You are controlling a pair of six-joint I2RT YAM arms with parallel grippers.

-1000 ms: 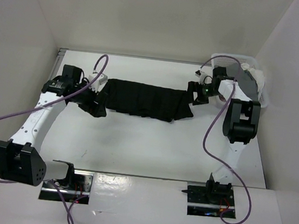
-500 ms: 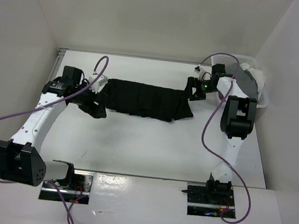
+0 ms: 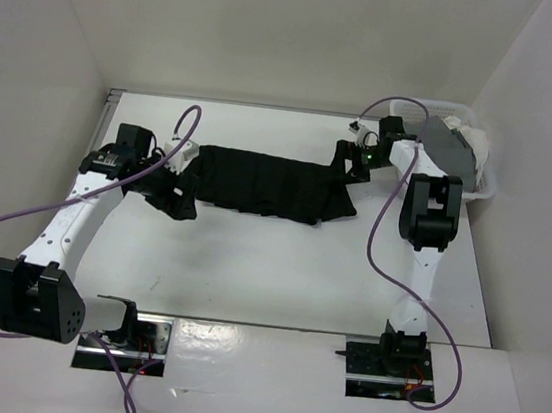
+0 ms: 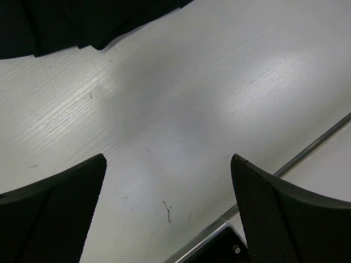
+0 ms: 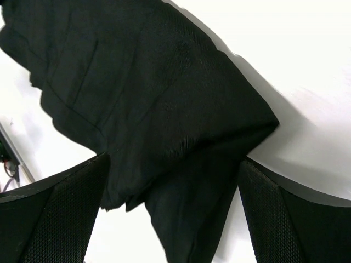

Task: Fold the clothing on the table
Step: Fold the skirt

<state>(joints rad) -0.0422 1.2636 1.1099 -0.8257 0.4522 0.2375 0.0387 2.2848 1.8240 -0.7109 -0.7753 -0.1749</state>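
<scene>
The table (image 3: 279, 267) is the biggest thing before me, white and walled in on the left, far and right sides. A broad band of bare tabletop runs between my bases and the near edge of the clothing (image 3: 268, 185).

The clothing, a black pleated skirt, lies flat as a long strip across the far half of the table. It runs left to right, with its far edge well short of the back wall. Its right end bunches into a folded corner with a sharp point.

A white mesh basket (image 3: 487, 182) sits in the far right corner against the wall, holding a grey garment (image 3: 444, 147).

My left gripper (image 3: 172, 192) sits at the skirt's left end with its jaws spread wide and nothing between them. In my wrist view only scuffed tabletop lies between the fingers (image 4: 55, 213), the skirt's edge lies just ahead, and the metal rail (image 4: 307, 153) runs close on the right.

My right gripper (image 3: 347, 165) hangs over the skirt's right end, also spread wide and gripping nothing. The folded corner lies between its fingers (image 5: 290, 219), but I cannot tell if they touch the cloth.
</scene>
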